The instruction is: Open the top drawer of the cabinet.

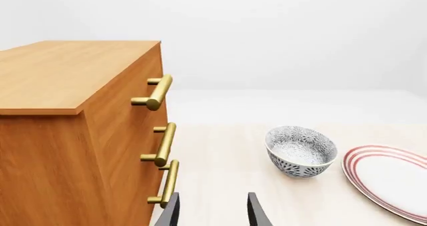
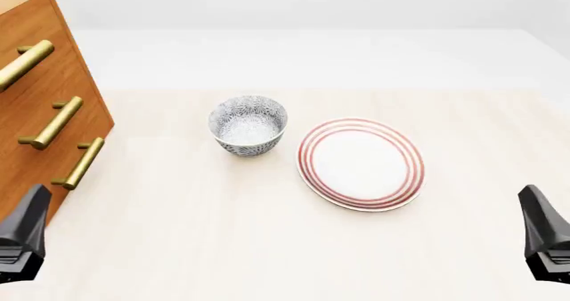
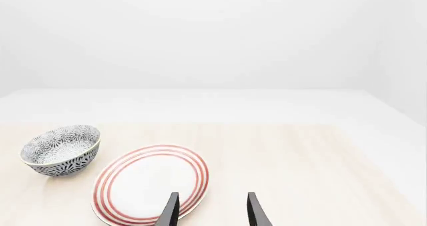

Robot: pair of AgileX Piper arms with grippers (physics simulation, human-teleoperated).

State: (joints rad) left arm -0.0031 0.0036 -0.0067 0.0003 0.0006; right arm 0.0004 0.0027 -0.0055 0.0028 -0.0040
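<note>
While your two hands sit low at the near edge of the tabletop, the cabinet stands at the far left, partly cut off by the picture's left side. Its top drawer is shut, flush with the two drawers under it. You can see its gold handle sticking out toward the middle of the tabletop.

Your left hand is near the cabinet's bottom corner, not touching it. Its two dark fingers stand apart with nothing between them. Your right hand is well apart on the other side, fingers also spread and holding nothing.

A spotted bowl sits near the middle, and a plate with red rings lies just beside it on the right. You have bare tabletop between the cabinet's front and the bowl, and more along the near edge.

You can read no words or labels on anything.
</note>
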